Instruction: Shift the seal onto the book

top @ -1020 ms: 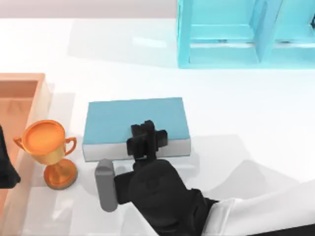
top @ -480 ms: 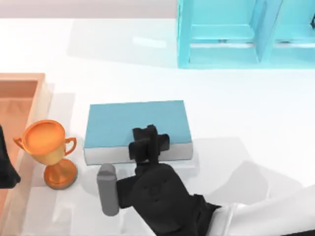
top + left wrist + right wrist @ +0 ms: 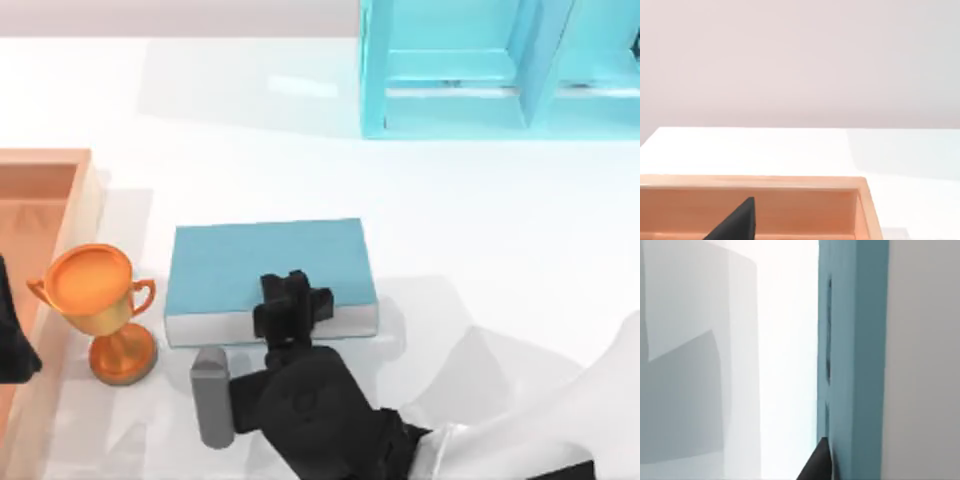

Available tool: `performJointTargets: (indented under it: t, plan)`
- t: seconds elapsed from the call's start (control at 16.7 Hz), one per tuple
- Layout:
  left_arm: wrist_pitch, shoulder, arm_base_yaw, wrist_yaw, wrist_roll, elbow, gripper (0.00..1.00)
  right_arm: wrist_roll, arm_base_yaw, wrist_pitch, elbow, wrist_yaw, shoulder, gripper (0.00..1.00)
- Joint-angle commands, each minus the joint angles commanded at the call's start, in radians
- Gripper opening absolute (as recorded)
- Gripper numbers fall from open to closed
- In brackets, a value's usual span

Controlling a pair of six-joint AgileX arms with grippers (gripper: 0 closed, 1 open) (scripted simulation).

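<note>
Seal hidden; right gripper [image 3: 290, 305] over book's [image 3: 265, 262] near edge, trophy [image 3: 95, 305] just beside book; finger state unreadable.

The white table [image 3: 500, 220] carries the book [image 3: 260, 262], trophy [image 3: 95, 300] and shelf [image 3: 500, 65].

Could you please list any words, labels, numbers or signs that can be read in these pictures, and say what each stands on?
None can be read.
The book has a plain teal cover with no title.
The trophy bears no engraving or plaque.
The cyan shelf unit and the wooden tray carry no labels.
The right gripper, over the book's near edge, shows no markings.
</note>
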Motion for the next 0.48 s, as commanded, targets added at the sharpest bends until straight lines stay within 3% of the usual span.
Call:
performJointTargets:
  t: [0.18,0.48]
  plan:
    - [0.0,0.0,0.0,0.0,0.0,0.0,1.0,0.0,0.0,0.0,0.0,0.0,0.0,0.0]
    - [0.0,0.0,0.0,0.0,0.0,0.0,1.0,0.0,0.0,0.0,0.0,0.0,0.0,0.38]
